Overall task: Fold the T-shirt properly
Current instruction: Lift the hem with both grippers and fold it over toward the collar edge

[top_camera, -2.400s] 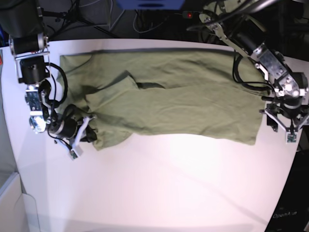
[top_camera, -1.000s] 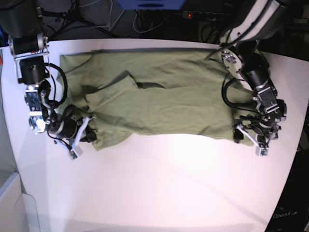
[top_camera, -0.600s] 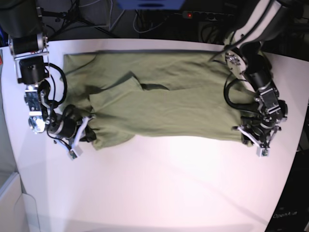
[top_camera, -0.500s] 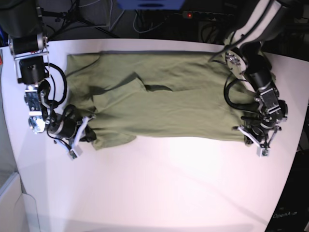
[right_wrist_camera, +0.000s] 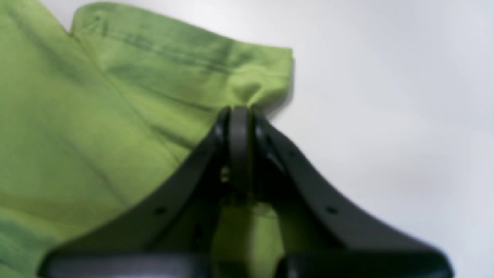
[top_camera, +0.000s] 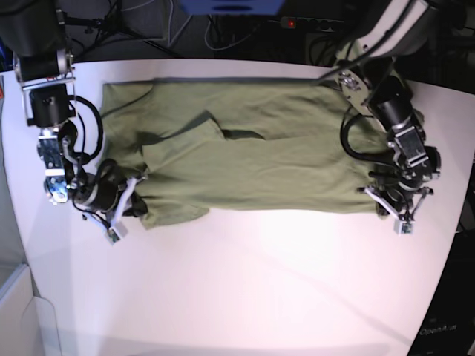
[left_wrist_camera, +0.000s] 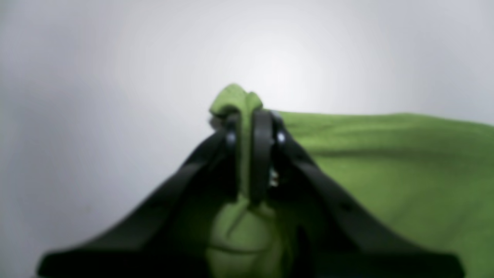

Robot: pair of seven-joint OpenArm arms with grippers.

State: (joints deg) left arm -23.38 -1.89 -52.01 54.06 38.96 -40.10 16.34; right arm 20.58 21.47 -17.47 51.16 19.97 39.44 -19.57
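The olive-green T-shirt (top_camera: 252, 156) lies spread lengthwise across the white table (top_camera: 260, 297), with a sleeve folded over near its left part. At the shirt's lower right corner, my left gripper (top_camera: 395, 209) is shut on a pinch of fabric. In the left wrist view that pinch of T-shirt (left_wrist_camera: 386, 173) pokes up between the shut left gripper (left_wrist_camera: 251, 123). My right gripper (top_camera: 132, 202) is shut on the shirt's lower left edge. The right wrist view shows the right gripper (right_wrist_camera: 239, 112) clamped on the hem of the T-shirt (right_wrist_camera: 115, 96).
Dark cables and equipment (top_camera: 223, 30) lie beyond the table's far edge. A pale box (top_camera: 18, 311) stands off the table's lower left corner. Both arms reach in from the far side, one at each end of the shirt.
My left gripper came in from the right, settled over the shirt's lower right corner and shut on it. The shirt has been drawn slightly rightward. The right gripper kept its hold.
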